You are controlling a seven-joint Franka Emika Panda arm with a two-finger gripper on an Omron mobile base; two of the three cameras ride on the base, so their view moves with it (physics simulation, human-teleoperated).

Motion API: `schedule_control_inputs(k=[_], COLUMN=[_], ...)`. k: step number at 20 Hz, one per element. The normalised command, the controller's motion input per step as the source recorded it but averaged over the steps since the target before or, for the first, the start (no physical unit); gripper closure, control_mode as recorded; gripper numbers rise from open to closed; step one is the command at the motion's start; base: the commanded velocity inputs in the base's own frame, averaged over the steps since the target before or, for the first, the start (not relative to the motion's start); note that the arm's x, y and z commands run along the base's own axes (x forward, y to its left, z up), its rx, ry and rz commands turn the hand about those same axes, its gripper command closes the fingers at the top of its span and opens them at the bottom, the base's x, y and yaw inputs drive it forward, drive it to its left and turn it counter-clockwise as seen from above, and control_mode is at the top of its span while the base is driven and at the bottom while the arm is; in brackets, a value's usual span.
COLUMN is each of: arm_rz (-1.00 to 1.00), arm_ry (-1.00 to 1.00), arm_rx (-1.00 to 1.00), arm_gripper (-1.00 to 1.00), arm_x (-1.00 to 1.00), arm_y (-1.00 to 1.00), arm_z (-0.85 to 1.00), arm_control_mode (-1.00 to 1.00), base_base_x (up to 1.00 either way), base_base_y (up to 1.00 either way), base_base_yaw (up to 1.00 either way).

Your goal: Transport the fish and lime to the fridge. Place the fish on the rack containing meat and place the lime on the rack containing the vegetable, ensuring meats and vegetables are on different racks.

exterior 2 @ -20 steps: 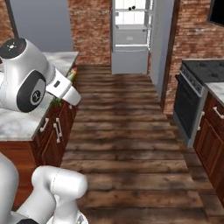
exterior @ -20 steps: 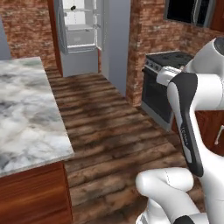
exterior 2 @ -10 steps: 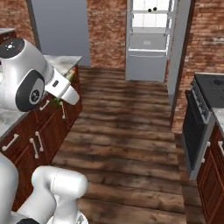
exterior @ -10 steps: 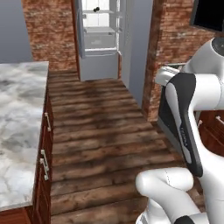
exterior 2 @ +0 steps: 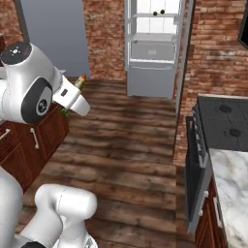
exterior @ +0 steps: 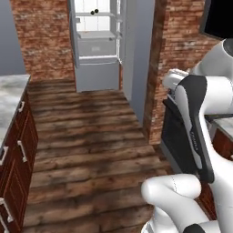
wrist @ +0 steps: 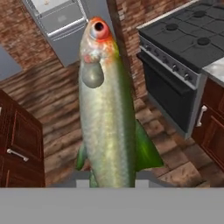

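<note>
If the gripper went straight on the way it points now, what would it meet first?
The gripper is shut on the fish and points down across the kitchen. The wooden floor in front of the open fridge looks like the first thing in line, though depth is hard to judge.

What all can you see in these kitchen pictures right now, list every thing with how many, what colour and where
slim greenish-yellow fish with pale belly and orange head: one, clamped in the gripper, head pointing away from the hand
tall grey-silver fridge: one, door open, white inside, at the far end of the floor
small dark round items: two, on an upper fridge shelf; too small to identify
black stove with oven: one, at the right side of the kitchen
grey marble counters on dark wood cabinets: two, one along the left, one on the right beside the stove
red brick walls: either side of the fridge
brown plank floor: between the counters
white arm: one, raised
gripper: one, shut on the fish
</note>
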Motion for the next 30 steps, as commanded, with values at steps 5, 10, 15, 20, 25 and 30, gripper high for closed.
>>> schedule_control_inputs(k=[5, 10, 15, 20, 25, 30], arm_rz=[0.00, 0.00, 0.00, 0.00, 0.00, 0.00], arm_ry=[0.00, 0.00, 0.00, 0.00, 0.00, 0.00], arm_rx=[0.00, 0.00, 0.00, 0.00, 0.00, 0.00], arm_gripper=[1.00, 1.00, 1.00, 1.00, 1.00, 1.00], arm_x=[0.00, 0.00, 0.00, 0.00, 0.00, 0.00], arm_y=[0.00, 0.00, 0.00, 0.00, 0.00, 0.00], arm_z=[0.00, 0.00, 0.00, 0.00, 0.00, 0.00], arm_control_mode=[1.00, 1.00, 1.00, 1.00, 1.00, 1.00], base_base_x=[1.00, 1.00, 1.00, 1.00, 1.00, 1.00], base_base_y=[0.00, -0.26, -0.34, -0.40, -0.44, -0.50], base_base_yaw=[0.05, 0.11, 0.16, 0.15, 0.11, 0.04])
